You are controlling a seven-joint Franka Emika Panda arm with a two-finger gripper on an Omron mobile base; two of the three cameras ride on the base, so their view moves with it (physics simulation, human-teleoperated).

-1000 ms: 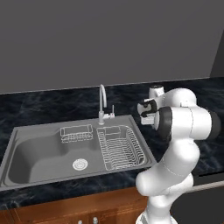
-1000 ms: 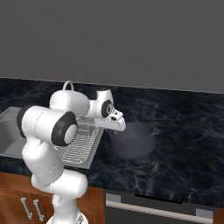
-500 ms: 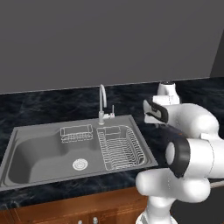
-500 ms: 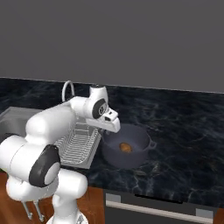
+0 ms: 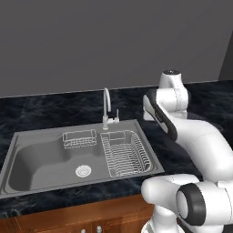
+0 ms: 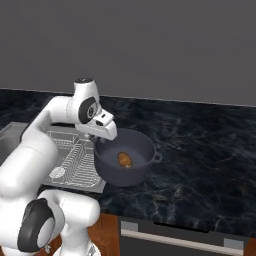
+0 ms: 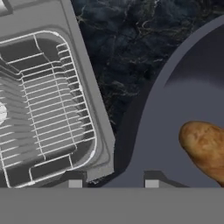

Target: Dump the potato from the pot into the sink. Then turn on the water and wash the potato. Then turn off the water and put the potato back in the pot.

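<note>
Arm swung lower; tool (image 7: pixel 113 183) clamped on pot (image 6: pixel 131 175) rim, brown-orange potato (image 6: pixel 125 159) inside.

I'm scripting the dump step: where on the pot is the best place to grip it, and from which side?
Grip the pot by its rim on the sink side, from above, one jaw inside the wall and one outside. The wall is thin and upright, and the potato lies mid-pot, clear of that rim.

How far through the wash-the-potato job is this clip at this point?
Nothing looks finished: the potato lies inside the pot lifted off the counter, and the sink holds only racks. In hand: the gripper is closed on the pot's near rim. Left: dumping, turning the faucet on, washing, shutting it off, returning the potato.
</note>
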